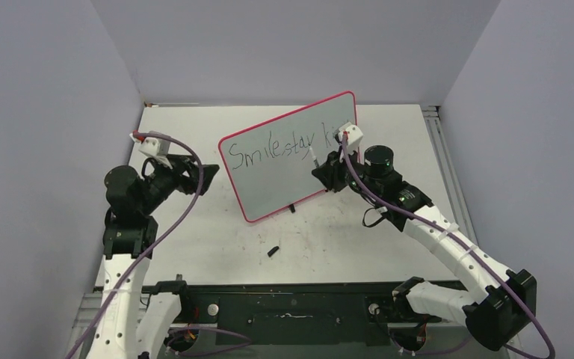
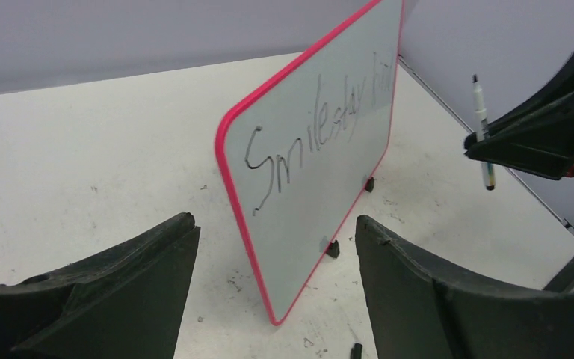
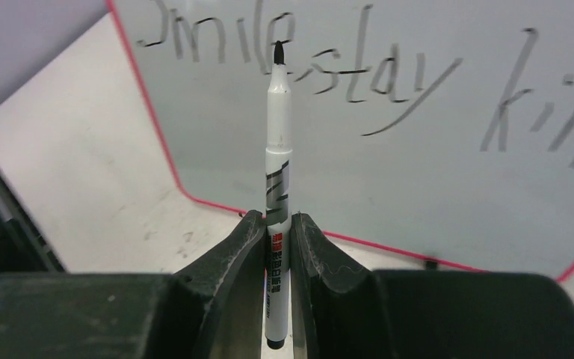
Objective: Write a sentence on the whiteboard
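Right end effector [image 3: 276, 228] is clenched on a marker [image 3: 278, 134], tip up and bare, barrel upright between the fingers. The whiteboard [image 1: 284, 161] stands tilted on its little black feet mid-worktop [image 1: 194, 247]. Its long axis runs from near-left to far-right in the top view, with the written face towards the right arm. From the left wrist view, the tip hangs clear of the face, so my guess is the next move is back from the board and left, to hand the marker to the left gripper. Left end effector [image 1: 211, 178] is spread wide with nothing in it, just off the board's left short edge. The writing reads "Smile stay ki…", with the last strokes unclear. The marker has a red band with print too small to read.
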Tool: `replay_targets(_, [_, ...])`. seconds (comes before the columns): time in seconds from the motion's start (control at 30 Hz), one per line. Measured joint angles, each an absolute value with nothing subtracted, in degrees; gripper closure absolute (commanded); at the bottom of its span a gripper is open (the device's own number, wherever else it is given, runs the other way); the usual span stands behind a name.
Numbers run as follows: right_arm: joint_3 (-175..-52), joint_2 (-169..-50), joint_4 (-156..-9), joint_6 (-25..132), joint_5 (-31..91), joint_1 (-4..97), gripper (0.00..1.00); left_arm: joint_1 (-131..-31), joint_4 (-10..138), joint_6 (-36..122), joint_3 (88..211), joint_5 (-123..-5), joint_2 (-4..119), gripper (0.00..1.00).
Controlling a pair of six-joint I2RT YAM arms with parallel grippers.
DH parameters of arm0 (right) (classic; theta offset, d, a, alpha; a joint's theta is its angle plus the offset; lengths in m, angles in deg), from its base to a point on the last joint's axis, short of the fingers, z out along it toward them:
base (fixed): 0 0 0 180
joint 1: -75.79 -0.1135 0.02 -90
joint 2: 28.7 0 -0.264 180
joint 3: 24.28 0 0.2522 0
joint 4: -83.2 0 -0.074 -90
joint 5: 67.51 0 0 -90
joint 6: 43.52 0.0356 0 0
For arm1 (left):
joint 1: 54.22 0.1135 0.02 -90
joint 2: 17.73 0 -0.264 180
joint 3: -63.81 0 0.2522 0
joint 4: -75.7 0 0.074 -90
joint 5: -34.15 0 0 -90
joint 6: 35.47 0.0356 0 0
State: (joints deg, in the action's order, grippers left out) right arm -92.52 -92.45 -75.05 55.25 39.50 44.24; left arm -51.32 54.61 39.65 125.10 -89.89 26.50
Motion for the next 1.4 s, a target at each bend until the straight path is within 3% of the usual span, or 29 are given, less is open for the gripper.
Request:
replay_targets(0.37, [-84.83, -92.4, -83.05, 66.66, 56.9, 37.68, 0.95, -73.0, 46.35, 33.31, 128.57, -86.29, 17.86, 0.27])
replay_targets(0.7, [-83.97, -88.84, -87.79, 71.19, 57.8, 34.45, 0.95, -92.89, 58.3, 20.62, 119.52, -80.52, 24.95, 0.29])
replay_targets(1.07, [-83.93, -88.05, -90.39, 72.35, 57.45, 32.87, 0.95, -95.06, 78.04, 9.93, 115.39, -73.61, 30.34, 0.4])
replay_targets(1.27, [-83.93, -88.08, -90.37, 72.3, 57.38, 31.76, 0.95, -95.08, 81.98, 6.93, 115.17, -70.51, 30.47, 0.59])
replay_targets(1.4, [-83.93, -88.32, -90.26, 72.06, 57.23, 30.97, 0.95, -95.25, 82.74, 5.99, 115.17, -69.61, 31.5, 0.62])
